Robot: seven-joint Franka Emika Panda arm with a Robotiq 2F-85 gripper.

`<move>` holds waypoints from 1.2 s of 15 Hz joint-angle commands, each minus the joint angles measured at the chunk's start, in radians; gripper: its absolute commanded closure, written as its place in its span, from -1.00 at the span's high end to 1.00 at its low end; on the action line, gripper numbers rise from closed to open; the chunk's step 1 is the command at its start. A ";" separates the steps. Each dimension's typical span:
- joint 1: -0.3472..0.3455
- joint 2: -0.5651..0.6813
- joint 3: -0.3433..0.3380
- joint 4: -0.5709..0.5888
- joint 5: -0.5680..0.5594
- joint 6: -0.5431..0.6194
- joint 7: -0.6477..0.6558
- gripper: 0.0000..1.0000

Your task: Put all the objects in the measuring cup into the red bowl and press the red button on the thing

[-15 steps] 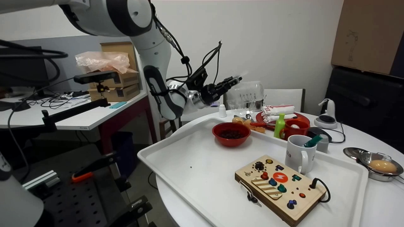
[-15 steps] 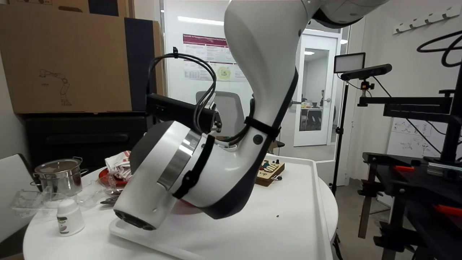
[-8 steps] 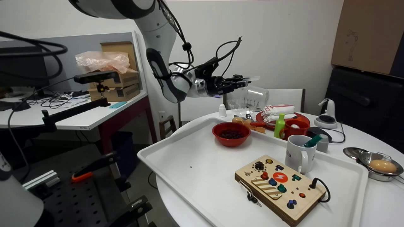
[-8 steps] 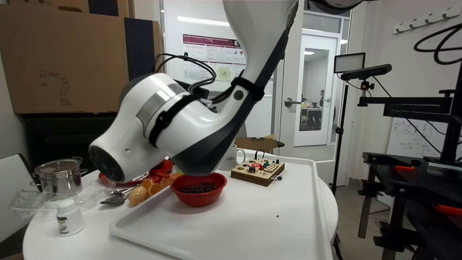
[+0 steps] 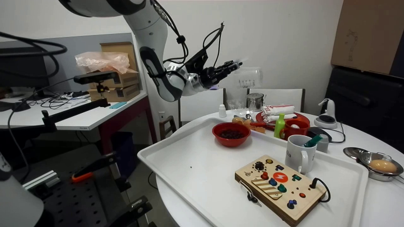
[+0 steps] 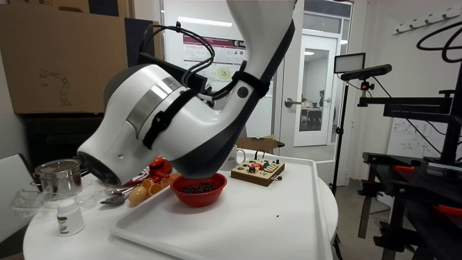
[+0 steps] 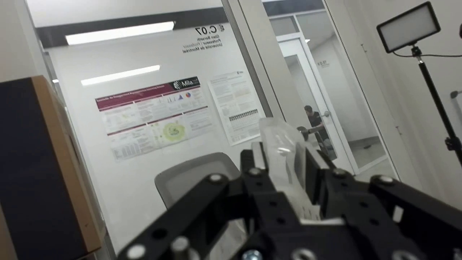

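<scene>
My gripper [image 5: 239, 64] is raised above the far side of the table, shut on the handle of the clear measuring cup [image 5: 248, 78]. The cup hangs tilted in the air, and no dark pieces show through its wall. In the wrist view the translucent handle [image 7: 283, 162] sits between both fingers. Below, the red bowl [image 5: 231, 140] stands on the tray with many of the small dark objects [image 6: 198, 188] inside. The thing, a wooden board [image 5: 281, 189], lies on the tray with a red knob [image 5: 264, 175], a red lightning disc [image 5: 280, 177] and a small red button [image 5: 302, 195].
A white mug [image 5: 300, 154] stands behind the board on the white tray [image 5: 189, 189]. One dark speck [image 5: 191, 167] lies on the tray. Beyond the rim are eggshells [image 6: 155, 188], a green bottle [image 5: 279, 126], a red cup [image 5: 296, 127] and a metal pot [image 5: 255, 101].
The arm has risen, lifting the measuring cup clear of the pot behind it. The gripper swung right, then back left, tipping upward. The bowl, hidden by the arm earlier in an exterior view, now shows.
</scene>
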 commanded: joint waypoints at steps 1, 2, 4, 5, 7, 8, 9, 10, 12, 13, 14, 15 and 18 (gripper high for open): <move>0.049 0.009 -0.032 -0.038 -0.052 -0.078 0.035 -0.86; 0.056 0.017 -0.036 -0.041 -0.063 -0.099 0.038 -0.86; 0.063 0.032 -0.043 -0.051 -0.082 -0.137 0.039 -0.86; 0.062 0.038 -0.044 -0.058 -0.087 -0.153 0.041 -0.86; 0.059 0.055 -0.049 -0.069 -0.100 -0.185 0.040 -0.86; 0.058 0.064 -0.052 -0.075 -0.107 -0.197 0.039 -0.86; 0.058 0.073 -0.054 -0.081 -0.113 -0.208 0.036 -0.86; 0.057 0.080 -0.055 -0.087 -0.118 -0.216 0.033 -0.86; 0.057 0.094 -0.052 -0.092 -0.123 -0.237 0.031 -0.86; 0.062 0.110 -0.062 -0.078 -0.124 -0.277 0.047 -0.86; 0.062 0.115 -0.065 -0.078 -0.130 -0.297 0.050 -0.86; 0.070 0.129 -0.080 -0.069 -0.145 -0.334 0.059 -0.86; 0.073 0.146 -0.101 -0.062 -0.187 -0.403 0.069 -0.86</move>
